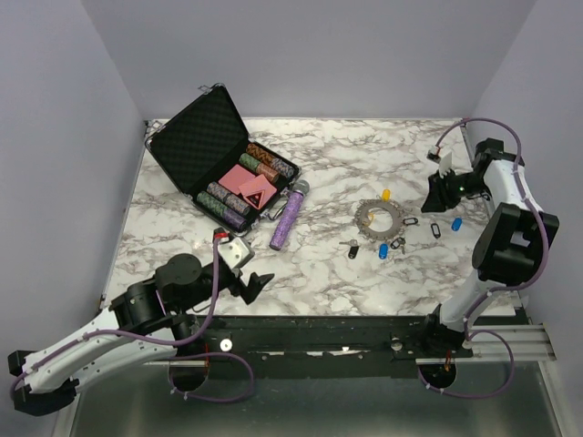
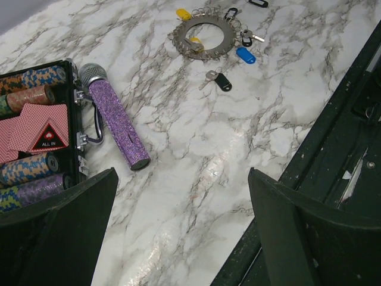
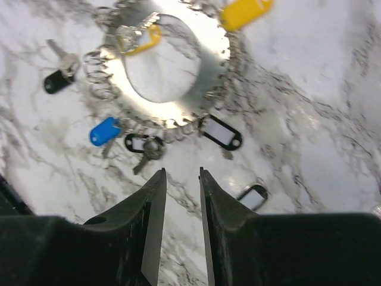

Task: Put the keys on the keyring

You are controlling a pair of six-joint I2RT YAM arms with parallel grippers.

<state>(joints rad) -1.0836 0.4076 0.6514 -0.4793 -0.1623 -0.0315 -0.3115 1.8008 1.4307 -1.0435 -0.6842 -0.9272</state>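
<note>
The keyring (image 1: 378,217) is a flat silver toothed ring lying right of the table's middle, with small keys and wire loops strung round it. It also shows in the right wrist view (image 3: 202,89) and in the left wrist view (image 2: 217,36). Loose keys and tags lie around it: a yellow tag (image 3: 245,12), a blue tag (image 3: 105,131), a black-headed key (image 3: 56,81) and black-framed tags (image 3: 220,132). My right gripper (image 3: 181,170) hovers just right of the ring (image 1: 434,197), its jaws slightly apart and empty. My left gripper (image 2: 181,171) is wide open and empty near the front left edge (image 1: 253,280).
An open black case (image 1: 205,137) with poker chips and cards stands at the back left. A purple glittery tube (image 1: 289,216) lies beside it, also in the left wrist view (image 2: 116,122). A black rail (image 1: 364,332) runs along the front edge.
</note>
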